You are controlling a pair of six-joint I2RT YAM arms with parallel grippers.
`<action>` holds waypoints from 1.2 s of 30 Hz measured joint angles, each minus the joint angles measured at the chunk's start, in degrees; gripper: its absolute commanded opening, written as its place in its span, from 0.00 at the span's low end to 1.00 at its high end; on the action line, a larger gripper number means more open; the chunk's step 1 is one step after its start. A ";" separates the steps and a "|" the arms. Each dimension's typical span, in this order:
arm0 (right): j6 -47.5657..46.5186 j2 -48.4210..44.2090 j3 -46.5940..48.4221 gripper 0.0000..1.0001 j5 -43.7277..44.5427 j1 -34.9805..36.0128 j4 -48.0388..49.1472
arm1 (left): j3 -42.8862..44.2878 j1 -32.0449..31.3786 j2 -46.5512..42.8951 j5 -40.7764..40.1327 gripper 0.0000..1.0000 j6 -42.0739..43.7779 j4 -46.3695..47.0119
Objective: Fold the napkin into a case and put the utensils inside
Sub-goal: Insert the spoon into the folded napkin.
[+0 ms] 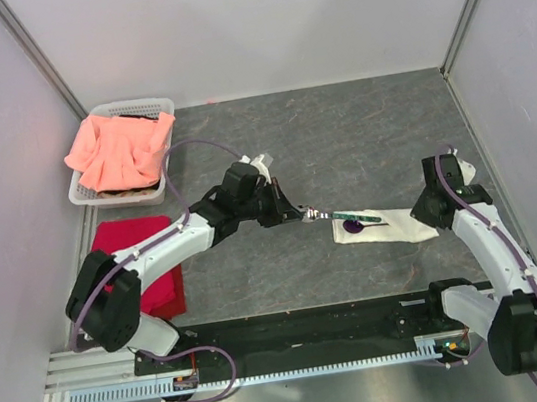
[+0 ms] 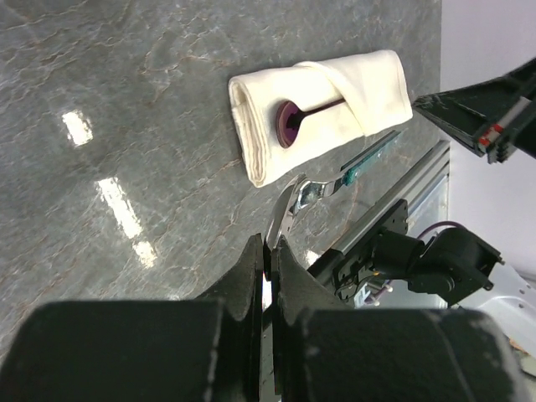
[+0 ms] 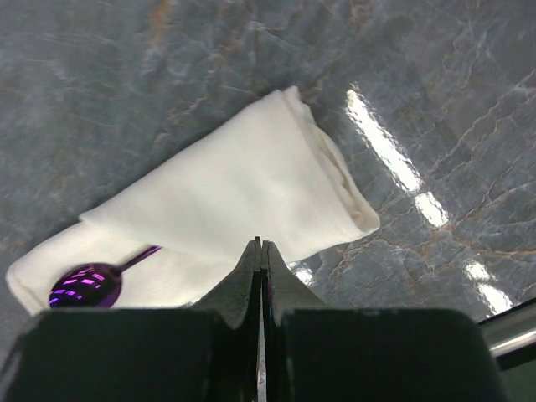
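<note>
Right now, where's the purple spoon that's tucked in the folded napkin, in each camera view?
Top view: purple spoon, right of centre, at the left end of the folded napkin.
Left wrist: purple spoon, upper middle, in the napkin's open end, above the silver spoon pinched by the left gripper.
Right wrist: purple spoon, lower left, head poking from the napkin.
Shared landmark: the folded napkin.

— Where's the case [image 1: 404, 228]?
— On the table [image 1: 340, 140], right of centre, one utensil [image 1: 359, 228] inside, a spoon [image 1: 331, 215] just beside it.
— The basket [image 1: 133, 108]?
— Far left corner, cloth [image 1: 119, 147] in it, another cloth [image 1: 122, 233] before it.
</note>
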 measured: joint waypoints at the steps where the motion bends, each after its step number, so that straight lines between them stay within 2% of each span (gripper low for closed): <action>1: 0.02 0.92 -0.66 0.00 -0.83 -1.33 0.37 | 0.81 -0.31 0.76 -0.02 0.02 0.33 -0.20; 5: 0.22 3.85 -2.78 0.00 -2.84 -4.28 1.36 | 3.69 -0.83 4.20 -0.48 0.02 1.38 -1.70; 11: 0.52 4.44 -4.50 0.00 -3.43 -4.55 3.17 | 7.74 -1.18 8.52 -1.84 0.02 3.10 -5.25; 36: 0.90 6.47 -6.60 0.00 -3.93 -4.90 5.81 | 15.63 -2.54 17.62 -4.28 0.02 4.33 -8.96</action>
